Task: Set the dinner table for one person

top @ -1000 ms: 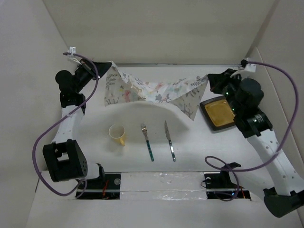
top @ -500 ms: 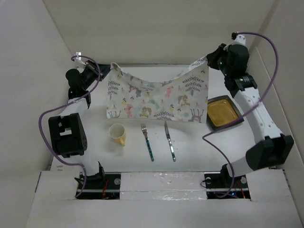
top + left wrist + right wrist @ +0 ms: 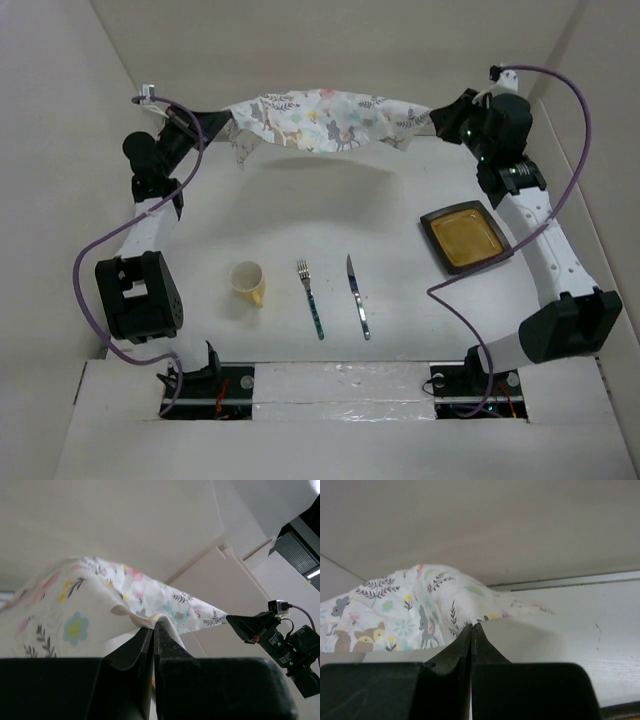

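Observation:
An animal-and-leaf patterned pastel cloth (image 3: 320,120) hangs stretched in the air over the far edge of the white dinner table (image 3: 330,215). My left gripper (image 3: 222,122) is shut on the cloth's left corner (image 3: 150,620). My right gripper (image 3: 432,118) is shut on its right corner (image 3: 475,622). On the table are an upright yellow cup (image 3: 248,282), a fork (image 3: 310,298) with a teal handle, a knife (image 3: 358,296) and a square yellow plate (image 3: 467,237) with a dark rim at the right.
White walls close in the table at the back and both sides. The cup, fork and knife lie in a row near the front. Purple cables loop beside both arms. The right arm (image 3: 540,230) reaches along the table's right edge past the plate.
Both grippers have carried the cloth back toward the far wall. It hung low over the table's middle; now it is raised, stretched flatter, and no longer covers the plate's edge.

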`<state>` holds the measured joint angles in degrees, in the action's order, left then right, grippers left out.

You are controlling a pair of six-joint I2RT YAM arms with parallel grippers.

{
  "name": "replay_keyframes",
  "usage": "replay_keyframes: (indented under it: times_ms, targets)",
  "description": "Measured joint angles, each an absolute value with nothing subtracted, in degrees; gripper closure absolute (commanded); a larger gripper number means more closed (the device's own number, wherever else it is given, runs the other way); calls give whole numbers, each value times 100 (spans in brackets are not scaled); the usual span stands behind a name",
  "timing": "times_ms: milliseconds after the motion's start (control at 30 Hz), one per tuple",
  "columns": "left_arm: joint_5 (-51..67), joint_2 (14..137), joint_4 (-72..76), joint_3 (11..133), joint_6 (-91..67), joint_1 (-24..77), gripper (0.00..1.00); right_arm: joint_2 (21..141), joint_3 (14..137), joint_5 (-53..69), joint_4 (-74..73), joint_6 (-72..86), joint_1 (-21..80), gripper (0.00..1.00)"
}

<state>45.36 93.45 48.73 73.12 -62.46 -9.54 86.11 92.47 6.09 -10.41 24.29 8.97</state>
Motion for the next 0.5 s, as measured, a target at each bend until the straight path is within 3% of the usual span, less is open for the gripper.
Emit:
replay_keyframes:
  times_ms: [133,267,500]
  targets:
    - [4488,9078,5566,5951,-6313,-1070,100,7924,7496,744,-366,2569,897,100]
    - [4397,9548,5931,4849,-6508,-1142,100,7977,6051,834,-32,2722,897,100]
    - [4392,10403,6241,3920,-6672,-1168,100,8359,4746,851,82,2853,897,100]
